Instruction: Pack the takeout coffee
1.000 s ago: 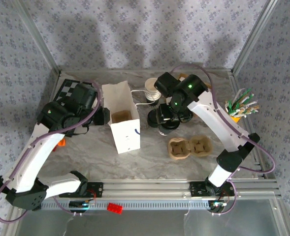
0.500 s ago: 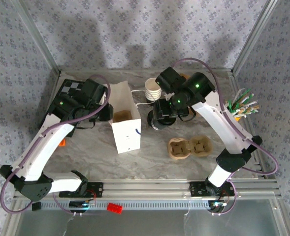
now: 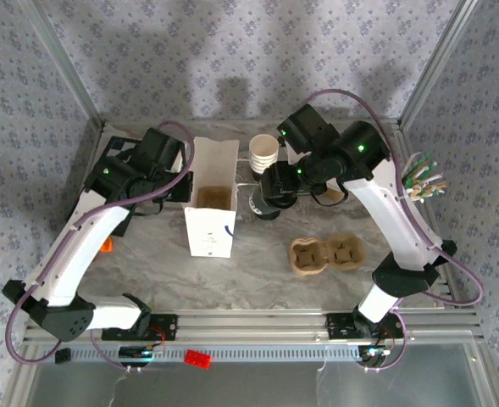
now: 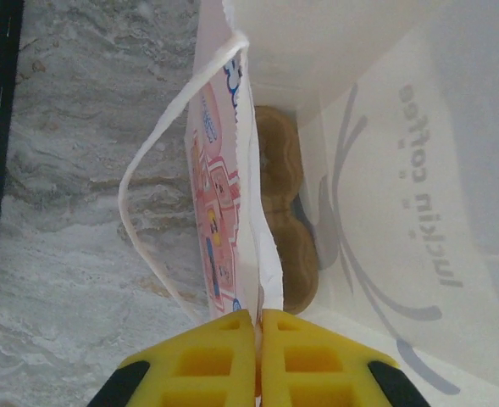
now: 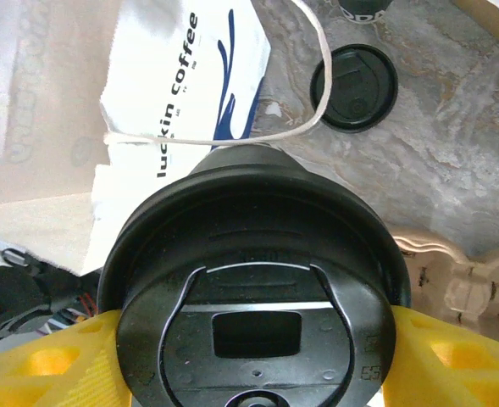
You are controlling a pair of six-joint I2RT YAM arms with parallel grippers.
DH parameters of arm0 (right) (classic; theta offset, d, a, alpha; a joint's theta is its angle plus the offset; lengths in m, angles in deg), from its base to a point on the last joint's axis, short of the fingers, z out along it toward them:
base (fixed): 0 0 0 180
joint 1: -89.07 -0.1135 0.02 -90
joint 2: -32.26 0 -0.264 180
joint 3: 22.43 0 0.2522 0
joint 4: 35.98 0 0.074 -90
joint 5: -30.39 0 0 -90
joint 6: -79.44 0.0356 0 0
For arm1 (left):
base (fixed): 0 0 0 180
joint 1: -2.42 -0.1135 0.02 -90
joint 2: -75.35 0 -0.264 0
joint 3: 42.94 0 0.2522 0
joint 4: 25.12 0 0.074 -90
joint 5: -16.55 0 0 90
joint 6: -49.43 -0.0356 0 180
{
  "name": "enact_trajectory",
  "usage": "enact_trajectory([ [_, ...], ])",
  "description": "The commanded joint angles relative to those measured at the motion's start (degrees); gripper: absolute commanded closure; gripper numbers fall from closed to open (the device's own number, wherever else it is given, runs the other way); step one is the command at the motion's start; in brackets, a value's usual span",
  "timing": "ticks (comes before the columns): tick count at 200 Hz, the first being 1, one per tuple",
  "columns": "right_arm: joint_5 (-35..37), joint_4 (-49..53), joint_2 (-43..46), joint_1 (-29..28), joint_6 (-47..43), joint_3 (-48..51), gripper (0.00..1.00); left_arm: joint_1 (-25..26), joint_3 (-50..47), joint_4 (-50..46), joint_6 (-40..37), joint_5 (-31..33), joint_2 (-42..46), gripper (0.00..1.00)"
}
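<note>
Left gripper (image 4: 257, 329) is clamped shut on the top edge of the bag (image 3: 208, 233), pinching its left wall between the yellow fingers (image 4: 207, 360). The bag stands upright in the middle-left of the table (image 3: 257, 280) with its mouth open, and there's already a brown carrier (image 4: 281, 216) sitting at the bottom of it. One string handle (image 4: 152, 199) loops out over the marble on the outer side of the pinched wall.

Right gripper (image 5: 253, 352) has the coffee cup (image 3: 263, 206), fingers on either side of it just under the black lid (wrist cam looks straight down onto that lid). The cup is just beside the bag's right side, not inside it. I can't tell from the top view whether its base touches the table.

Other stuff around: a second carrier (image 3: 327, 254) lies flat on the table right of the bag, a stack of paper cups (image 3: 263, 153) stands behind the held cup, and a loose black lid (image 5: 353, 87) sits on the marble past the bag's other handle (image 5: 257, 127). A holder of stir sticks (image 3: 422, 180) is over at the right edge.
</note>
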State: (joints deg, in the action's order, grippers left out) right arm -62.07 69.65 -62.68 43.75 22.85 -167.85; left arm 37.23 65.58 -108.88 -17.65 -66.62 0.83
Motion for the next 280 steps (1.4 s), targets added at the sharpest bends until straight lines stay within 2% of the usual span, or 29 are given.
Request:
enact_trajectory([
  [1, -1.9, 11.0, -1.2, -0.4, -1.0, -3.0, 0.35, -0.4, 2.3, -0.2, -3.6, -0.9, -0.6, 0.93],
  [55, -5.4, 11.0, -3.3, -0.7, -1.1, -9.1, 0.36, -1.1, 4.5, -1.5, -5.3, 0.8, -1.9, 1.0],
  [126, -9.0, 10.6, -4.8, -0.1, -1.6, -16.0, 0.36, -2.5, 5.5, -3.6, -7.4, 0.0, -3.1, 1.0],
  [158, -10.6, 9.6, -5.8, 0.4, -1.0, -17.4, 0.37, -2.4, 5.9, -2.7, -6.1, -3.8, -3.1, 1.0],
  [243, -15.6, 3.7, -9.5, 2.0, 2.2, -20.9, 0.38, 2.1, 7.1, -3.3, -1.5, -3.4, -2.7, 1.0],
  [280, -16.8, 2.9, -9.5, 1.8, 2.2, -21.1, 0.38, 2.3, 7.5, -3.4, -1.0, -2.8, -3.6, 1.0],
])
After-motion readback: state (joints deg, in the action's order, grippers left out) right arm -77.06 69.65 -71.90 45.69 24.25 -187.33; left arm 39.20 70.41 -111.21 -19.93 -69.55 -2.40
